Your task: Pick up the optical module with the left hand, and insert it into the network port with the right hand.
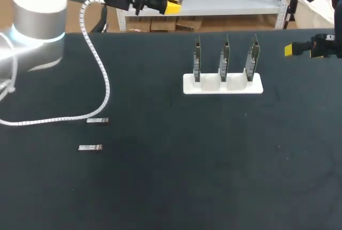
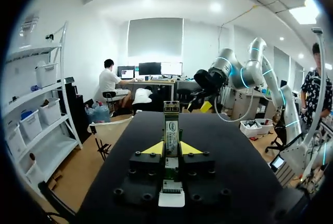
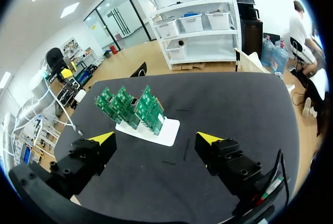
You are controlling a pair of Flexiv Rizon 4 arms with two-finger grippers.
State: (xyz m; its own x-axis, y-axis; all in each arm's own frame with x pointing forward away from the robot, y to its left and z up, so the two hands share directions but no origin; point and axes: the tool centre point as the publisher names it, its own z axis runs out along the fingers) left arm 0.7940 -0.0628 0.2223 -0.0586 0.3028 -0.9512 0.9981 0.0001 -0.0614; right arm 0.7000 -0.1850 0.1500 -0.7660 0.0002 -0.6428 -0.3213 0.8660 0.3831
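My left gripper [image 1: 172,6] is raised near the middle of the table's far edge. In the left wrist view it [image 2: 171,149] is shut on an optical module [image 2: 171,127], a slim metal piece that sticks out past the yellow tips. A white stand [image 1: 223,84] at the centre right of the table holds three upright green network boards [image 1: 225,59]. My right gripper [image 1: 293,50] hovers to the right of the stand. In its wrist view the right gripper [image 3: 155,138] is open and empty, with the boards [image 3: 130,107] ahead of it.
Two more optical modules [image 1: 98,120] [image 1: 90,147] lie on the black table at the left. A white spiral cable [image 1: 99,69] from my left arm loops down onto the table close to them.
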